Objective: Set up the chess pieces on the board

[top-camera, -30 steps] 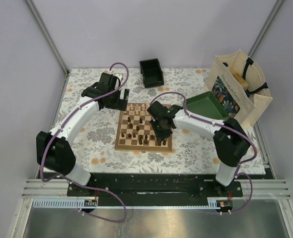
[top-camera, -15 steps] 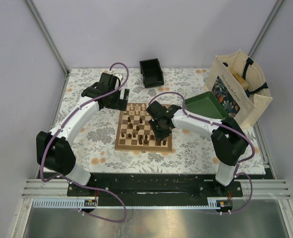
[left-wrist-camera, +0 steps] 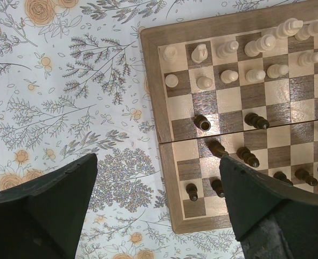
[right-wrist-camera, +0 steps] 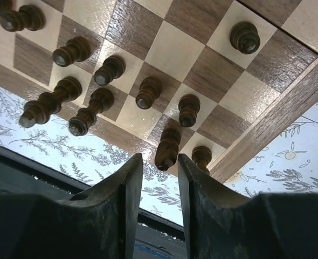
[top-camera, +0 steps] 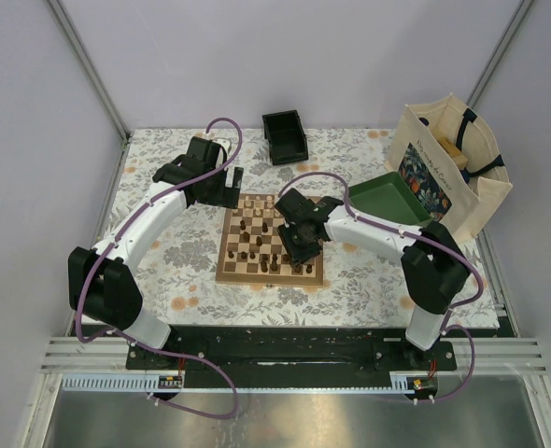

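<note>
Black box (top-camera: 285, 136), green tray (top-camera: 388, 198) beside cream tote bag (top-camera: 448, 177), floral tablecloth (top-camera: 191, 280)

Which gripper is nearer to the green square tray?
Right. The right gripper is over the near-right squares of the checkered wooden board, just left of the green square tray; the left gripper is beyond the board's far-left corner, farther away.

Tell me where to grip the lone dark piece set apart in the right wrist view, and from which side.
Grip the dark piece just under its round head, coming straight down from above. It stands upright on the board, and the squares seen around it are bare, so it can likely be pinched from either side.
</note>
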Controlling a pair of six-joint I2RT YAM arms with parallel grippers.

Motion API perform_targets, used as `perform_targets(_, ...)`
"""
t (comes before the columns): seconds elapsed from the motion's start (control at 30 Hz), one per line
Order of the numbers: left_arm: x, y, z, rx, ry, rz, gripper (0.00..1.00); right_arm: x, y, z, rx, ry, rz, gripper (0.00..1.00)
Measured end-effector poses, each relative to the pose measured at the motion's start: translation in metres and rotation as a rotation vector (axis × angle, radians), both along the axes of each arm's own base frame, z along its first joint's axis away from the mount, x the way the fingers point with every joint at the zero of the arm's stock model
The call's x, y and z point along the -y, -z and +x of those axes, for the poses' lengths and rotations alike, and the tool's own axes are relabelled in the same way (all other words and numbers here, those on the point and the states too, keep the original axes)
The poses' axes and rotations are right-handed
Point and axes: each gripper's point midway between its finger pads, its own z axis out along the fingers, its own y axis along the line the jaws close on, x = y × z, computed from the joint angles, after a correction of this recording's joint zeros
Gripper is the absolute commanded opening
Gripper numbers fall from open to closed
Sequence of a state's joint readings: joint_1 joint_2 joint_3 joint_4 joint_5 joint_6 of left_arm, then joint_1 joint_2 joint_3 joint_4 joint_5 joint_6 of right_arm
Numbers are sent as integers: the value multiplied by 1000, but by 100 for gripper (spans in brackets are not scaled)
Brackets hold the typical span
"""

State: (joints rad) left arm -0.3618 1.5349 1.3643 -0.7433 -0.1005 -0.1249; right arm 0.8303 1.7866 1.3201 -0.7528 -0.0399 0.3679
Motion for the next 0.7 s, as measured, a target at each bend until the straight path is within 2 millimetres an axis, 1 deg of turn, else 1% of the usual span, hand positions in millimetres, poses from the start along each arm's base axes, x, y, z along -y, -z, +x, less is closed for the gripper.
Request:
perform_targets(0.17, 0, 0, 0, 0, 0, 0, 99, -6, -17, 5, 29, 0, 35, 47)
perform_targets(0.2, 0, 0, 0, 0, 0, 0, 99, -7, -20, 6, 36, 2, 40, 50)
perform_targets(0.23, 0, 0, 0, 0, 0, 0, 99, -8, -23, 8, 44, 3, 46, 51)
perform_targets(0.4, 0, 0, 0, 0, -1, 1, 99, -16, -46, 26, 119, 11, 57, 52)
perform_targets(0.47, 0, 0, 0, 1, -1, 2, 99, -26, -57, 39, 153, 11, 76, 52)
perform_targets(0.53, -1, 0, 0, 2, -6, 6, 99, -35, -63, 49, 175, 12, 89, 52)
perform_targets(0.6, -3, 0, 1, 5, -14, 11, 99, -47, -64, 63, 190, 13, 93, 52)
perform_targets(0.7, -6, -1, 2, 10, -34, 20, 99, -65, -57, 82, 200, 16, 94, 54)
